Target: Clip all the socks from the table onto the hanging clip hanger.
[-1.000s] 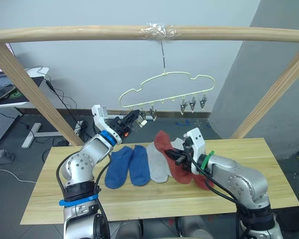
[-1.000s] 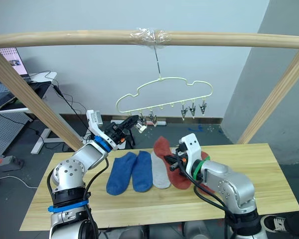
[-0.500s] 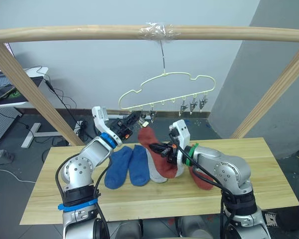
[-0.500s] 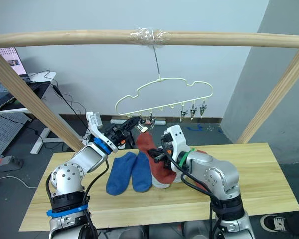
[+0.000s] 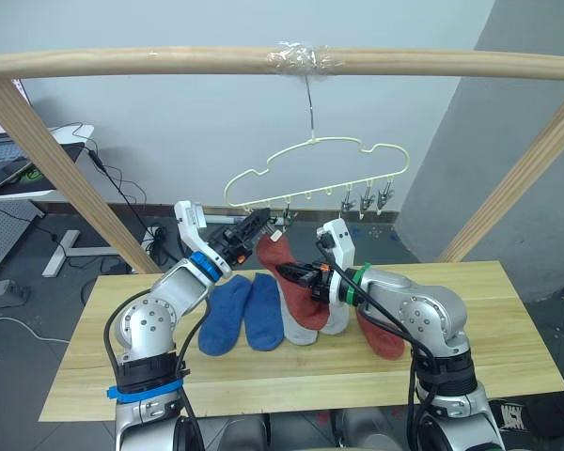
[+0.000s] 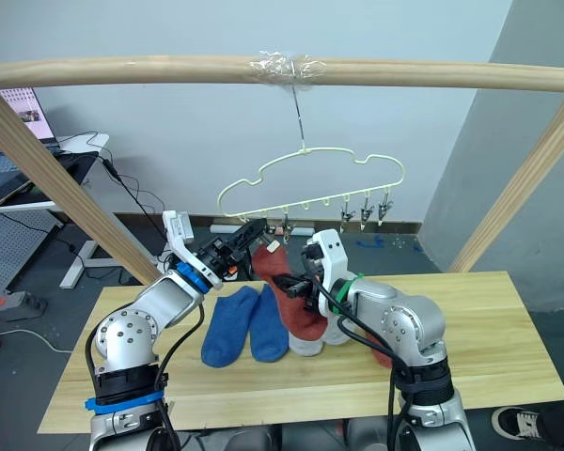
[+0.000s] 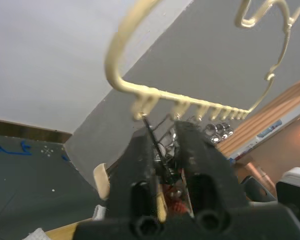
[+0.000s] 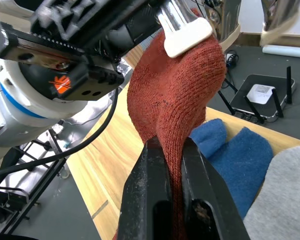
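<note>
My right claw [image 8: 171, 150] pinches 1 rust red sock [image 8: 182, 85]; my left claw [image 7: 164, 145] opens around a clip [image 8: 182, 27] above it, 2 blue socks [image 5: 240, 315] below.

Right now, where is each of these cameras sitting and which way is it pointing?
Left and right eye views: on the head, looking forward and down at the pale yellow-green wire clip hanger and the light wooden plank table; both arms show.
Left wrist view: on the left arm, looking up along the left gripper, opening around a small grey metal clip.
Right wrist view: on the right arm, looking along the right gripper, shut on a rust red fabric sock.
Shared: the head views also show that sock raised to the clips.
</note>
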